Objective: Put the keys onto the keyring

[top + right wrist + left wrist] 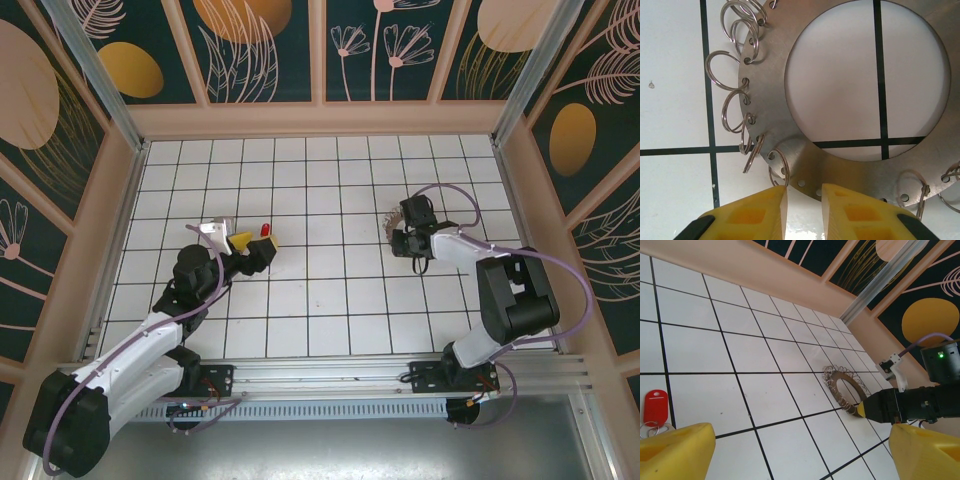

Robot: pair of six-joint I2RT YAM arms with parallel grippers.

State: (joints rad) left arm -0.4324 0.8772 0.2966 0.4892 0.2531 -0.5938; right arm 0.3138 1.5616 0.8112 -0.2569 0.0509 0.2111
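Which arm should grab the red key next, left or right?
Left. The left tool, open, sits right by the red key, while the right tool is far off at the keyring.

Bare tiles of the counter (330, 300) lie open between the two arms and back to the far wall (320, 118); side walls box the space in. The flat keyring (771, 125), fringed with wire loops (737, 107), lies just ahead of the right claw (804, 202). The red key (656, 407) lies beside the wide-spread left claw (800, 452).
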